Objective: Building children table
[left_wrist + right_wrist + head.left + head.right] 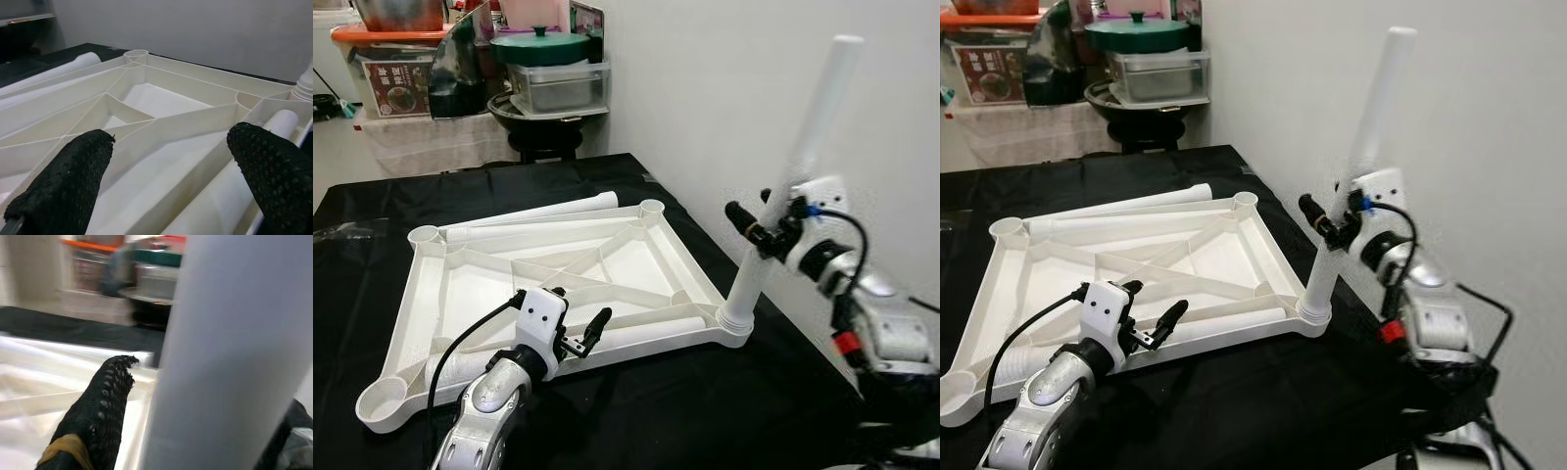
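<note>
Tabletop (pixel 636 250) lies upside down on black cloth (pixel 685 411). White leg (pixel 800 166), standing tilted in the near-right corner socket, is flanked mid-shaft by right gripper's open fingers. Left gripper (pixel 579 331) is spread over the near rim. Leg judged light, stiff, slippery; best gripped low.

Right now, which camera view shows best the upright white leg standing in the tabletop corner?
The left eye view: the whole upright leg shows from socket to tip. The right eye view shows it similarly; the right wrist view gives a blurred close surface, the left wrist view its base.
</note>
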You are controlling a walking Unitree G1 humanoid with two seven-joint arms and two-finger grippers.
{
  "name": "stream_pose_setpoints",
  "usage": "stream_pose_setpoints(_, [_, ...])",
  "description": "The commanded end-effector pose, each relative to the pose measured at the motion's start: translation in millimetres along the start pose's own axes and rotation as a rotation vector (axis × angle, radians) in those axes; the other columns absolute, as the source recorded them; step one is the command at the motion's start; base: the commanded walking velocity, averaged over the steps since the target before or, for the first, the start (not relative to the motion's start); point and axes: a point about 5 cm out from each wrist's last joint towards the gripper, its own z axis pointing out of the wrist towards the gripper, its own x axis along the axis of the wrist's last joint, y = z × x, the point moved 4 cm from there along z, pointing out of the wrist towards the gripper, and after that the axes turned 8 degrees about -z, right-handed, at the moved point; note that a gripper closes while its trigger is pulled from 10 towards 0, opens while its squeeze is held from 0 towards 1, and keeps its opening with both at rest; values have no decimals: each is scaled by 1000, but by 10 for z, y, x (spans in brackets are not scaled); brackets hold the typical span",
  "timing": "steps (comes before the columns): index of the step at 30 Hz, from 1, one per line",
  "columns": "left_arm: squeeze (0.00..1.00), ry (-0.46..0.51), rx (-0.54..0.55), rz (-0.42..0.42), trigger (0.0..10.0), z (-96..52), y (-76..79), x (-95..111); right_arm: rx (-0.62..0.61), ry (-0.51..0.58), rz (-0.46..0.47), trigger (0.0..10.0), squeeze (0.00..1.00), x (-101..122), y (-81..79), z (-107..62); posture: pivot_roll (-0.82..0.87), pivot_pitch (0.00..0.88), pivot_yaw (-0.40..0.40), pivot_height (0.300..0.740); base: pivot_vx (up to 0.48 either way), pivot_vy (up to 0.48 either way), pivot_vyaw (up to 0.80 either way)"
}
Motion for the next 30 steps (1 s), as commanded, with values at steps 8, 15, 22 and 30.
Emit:
stream_pose_setpoints(8, [0, -4, -4, 6, 10000, -17, 9, -20, 154, -55, 34, 6588, 0, -179, 20, -71, 56, 0, -59, 740, 0, 0, 0])
stream_pose_setpoints(15, [0, -4, -2, 7, 10000, -17, 0, -17, 48, -13, 76, 0, 0, -148, 297, -29, 57, 0, -59, 740, 0, 0, 0])
stream_pose_setpoints(22, [0, -8, -7, 6, 10000, -17, 6, -32, -60, -34, 31, 0, 0, -149, 460, -34, 49, 0, -56, 740, 0, 0, 0])
stream_pose_setpoints(30, [0, -7, -5, 2, 10000, 0, 16, -36, -473, -174, 102, 0, 0, -411, 429, 23, 45, 0, -57, 740, 0, 0, 0])
